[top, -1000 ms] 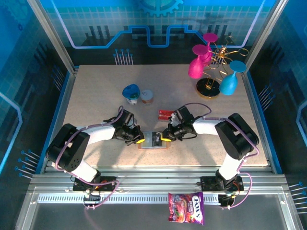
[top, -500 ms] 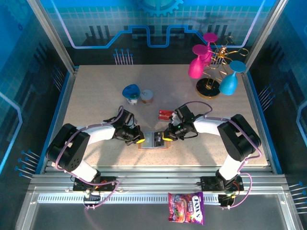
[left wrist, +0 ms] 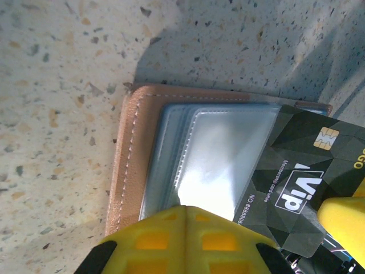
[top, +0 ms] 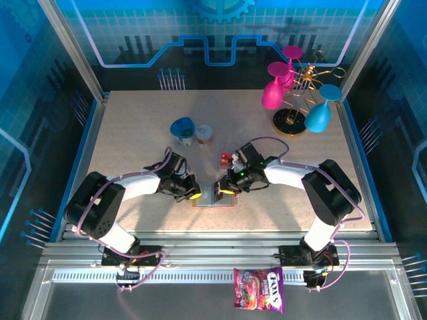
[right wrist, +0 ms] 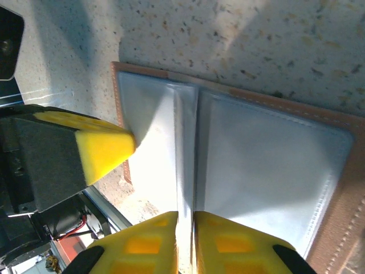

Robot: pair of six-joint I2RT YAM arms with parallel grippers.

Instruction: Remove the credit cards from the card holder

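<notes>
Now, left pincer: shut tight, tips pressing on the card holder's clear sleeve.
Right pincer: a narrow slit over the fold; we cannot tell whether it grips anything.
Card holder: open flat on the tabletop between both pincers; soft leather, which we judge slides unless pinned.
Black card: askew across the sleeve's edge; thin, stiff, slick. We would pinch its free edge.
</notes>
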